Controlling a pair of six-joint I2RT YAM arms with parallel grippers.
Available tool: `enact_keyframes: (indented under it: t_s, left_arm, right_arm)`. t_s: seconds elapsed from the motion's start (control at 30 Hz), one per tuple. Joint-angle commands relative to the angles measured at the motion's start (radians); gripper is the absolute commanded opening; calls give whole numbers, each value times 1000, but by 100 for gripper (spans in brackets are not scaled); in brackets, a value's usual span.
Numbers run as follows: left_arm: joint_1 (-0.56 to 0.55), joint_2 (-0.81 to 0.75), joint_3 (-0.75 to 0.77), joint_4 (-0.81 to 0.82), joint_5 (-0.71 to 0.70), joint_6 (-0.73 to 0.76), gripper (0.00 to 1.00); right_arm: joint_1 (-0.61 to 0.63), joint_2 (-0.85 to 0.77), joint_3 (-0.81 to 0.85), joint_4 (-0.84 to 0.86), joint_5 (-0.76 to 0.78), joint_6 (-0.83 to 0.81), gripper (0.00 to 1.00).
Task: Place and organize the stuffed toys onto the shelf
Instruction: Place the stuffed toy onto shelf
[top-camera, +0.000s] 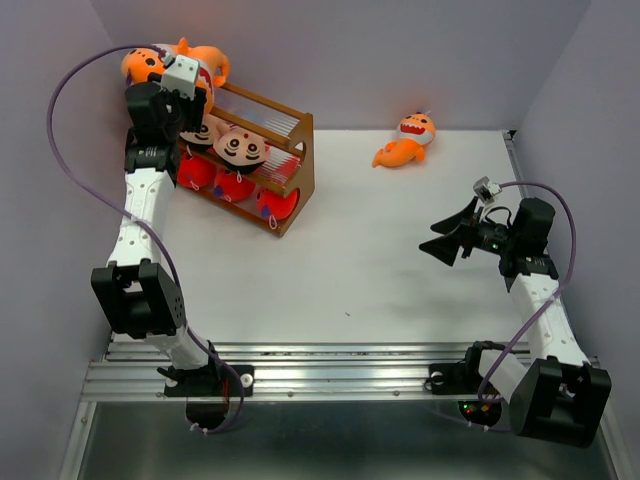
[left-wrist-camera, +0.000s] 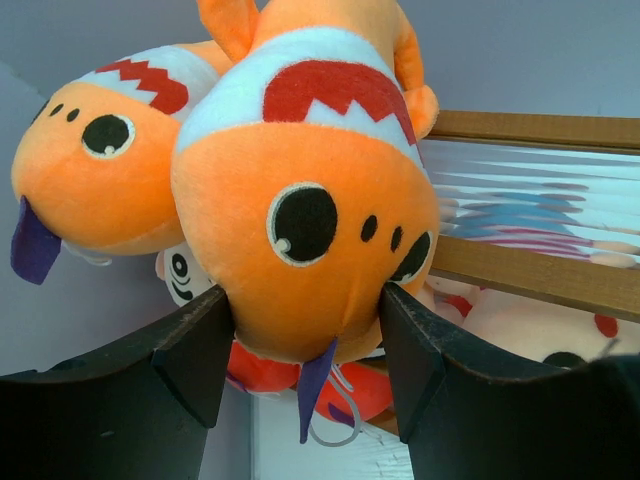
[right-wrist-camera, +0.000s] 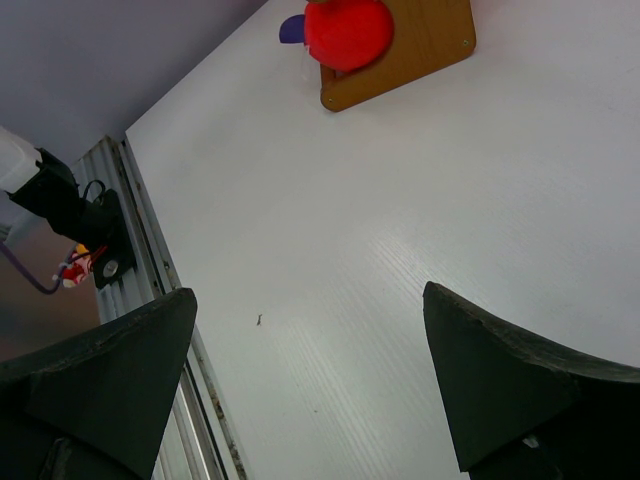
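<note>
On shelf (top-camera: 300, 170) top, my L fingers (left-wrist-camera: 190, 360) flank orange shark (left-wrist-camera: 300, 230) to seat it, grip unclear; R fingers (right-wrist-camera: 500, 380) wide, empty.

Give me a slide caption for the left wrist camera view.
Left pincer straddling an orange shark plush beside a second orange shark, against the wooden shelf.

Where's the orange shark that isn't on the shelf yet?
Top view: the loose orange shark lies on the table by the back wall, right of the shelf, beyond the right claw.
</note>
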Motion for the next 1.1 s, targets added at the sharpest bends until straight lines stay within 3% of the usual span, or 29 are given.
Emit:
enact_keyframes:
  t_s: [0.0, 0.8, 1.07]
  left_arm:
    - [7, 2, 52, 41, -23, -18, 68]
    - [10, -33, 55, 58, -59, -53, 80]
    - [8, -41, 61, 61, -64, -64, 96]
  right_arm:
    - [-8, -2, 1, 36, -3, -16, 100]
    - [-8, -3, -2, 36, 0, -17, 100]
    - [-8, -3, -2, 36, 0, -17, 100]
